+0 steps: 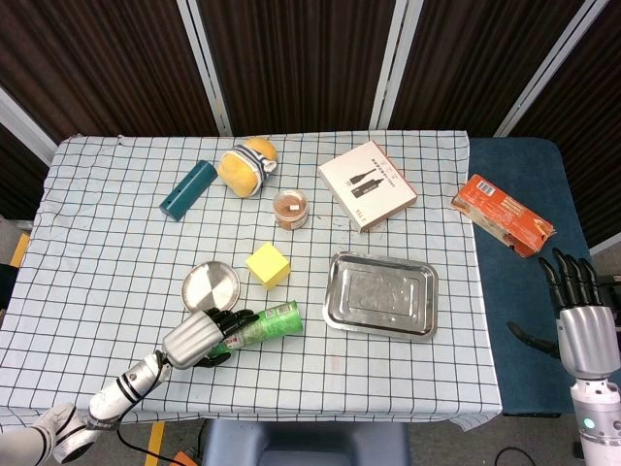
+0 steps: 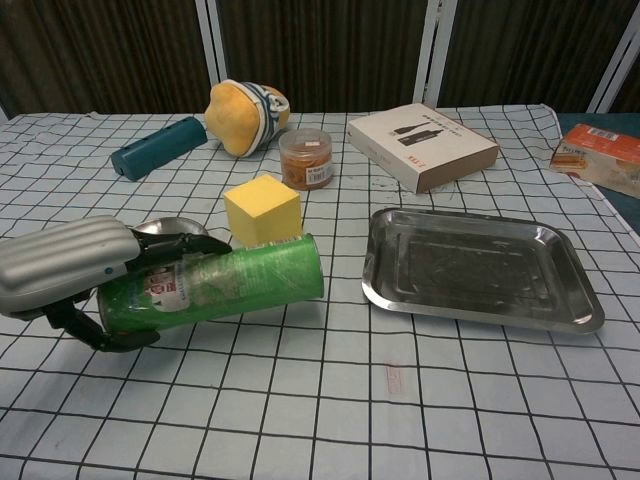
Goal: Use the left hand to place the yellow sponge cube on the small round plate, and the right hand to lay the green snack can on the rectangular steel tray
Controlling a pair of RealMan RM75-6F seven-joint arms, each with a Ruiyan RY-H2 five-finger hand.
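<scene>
1. Head view only: right hand (image 1: 585,325) far right, off the counter (image 1: 97,243), fingers straight and apart, holding nothing.
2. Chest and head views: black fingers (image 2: 170,245) of left hand (image 2: 70,275) wrapped over green snack can (image 2: 215,285).
3. Can on its side, left of rectangular steel tray (image 2: 480,265), apart from it.
4. Yellow sponge cube (image 2: 262,208) just beyond the can, beside small round plate (image 1: 211,285).
</scene>
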